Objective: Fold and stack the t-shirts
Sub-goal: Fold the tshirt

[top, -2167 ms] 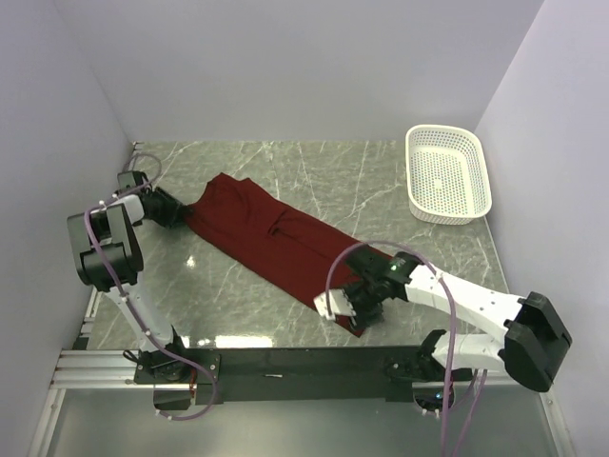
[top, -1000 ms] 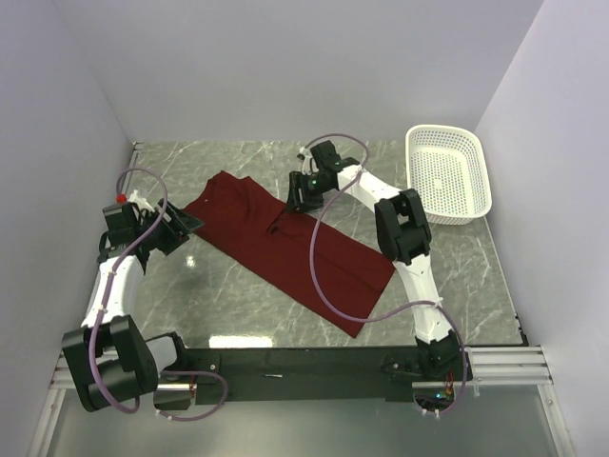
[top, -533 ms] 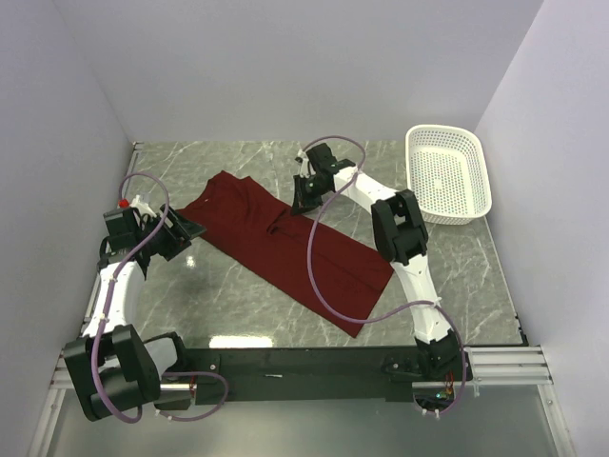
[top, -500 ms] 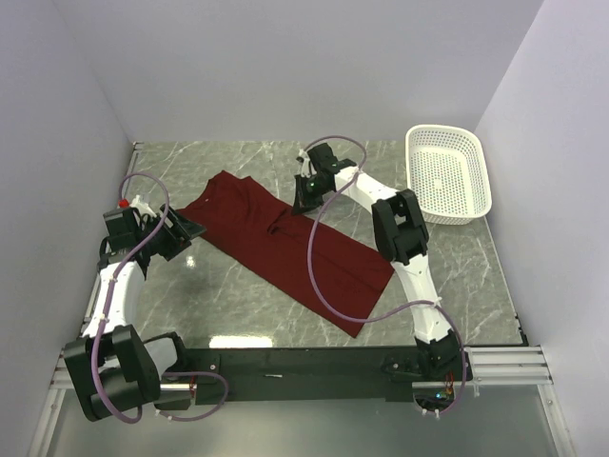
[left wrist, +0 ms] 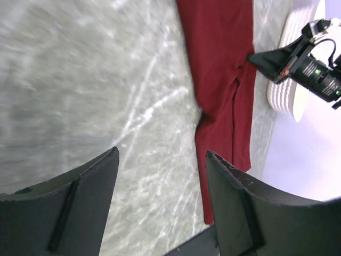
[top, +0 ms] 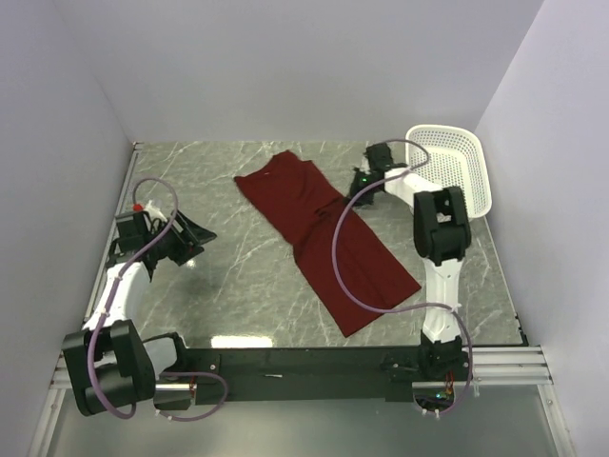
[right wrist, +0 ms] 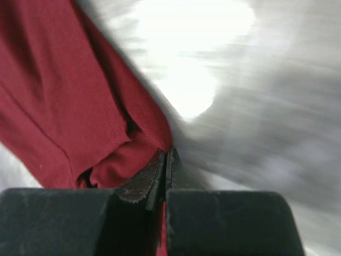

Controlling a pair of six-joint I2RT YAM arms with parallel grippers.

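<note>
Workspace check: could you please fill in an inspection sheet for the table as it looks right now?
Surface: glossy grey marble table.
Job's things: one dark red t-shirt, folded into a long strip, lying diagonally.
Clutter: white basket in the far right corner; nothing seen inside.
Grippers: right gripper shut on the t-shirt's edge near the basket; left gripper open, holding nothing, above bare table.
Cables: purple cable loops over the t-shirt.
Surroundings: plain pale walls on three sides.

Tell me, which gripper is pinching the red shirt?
The right gripper, shut on the red shirt's edge near the white basket. The left gripper hangs open, away from the shirt.
</note>
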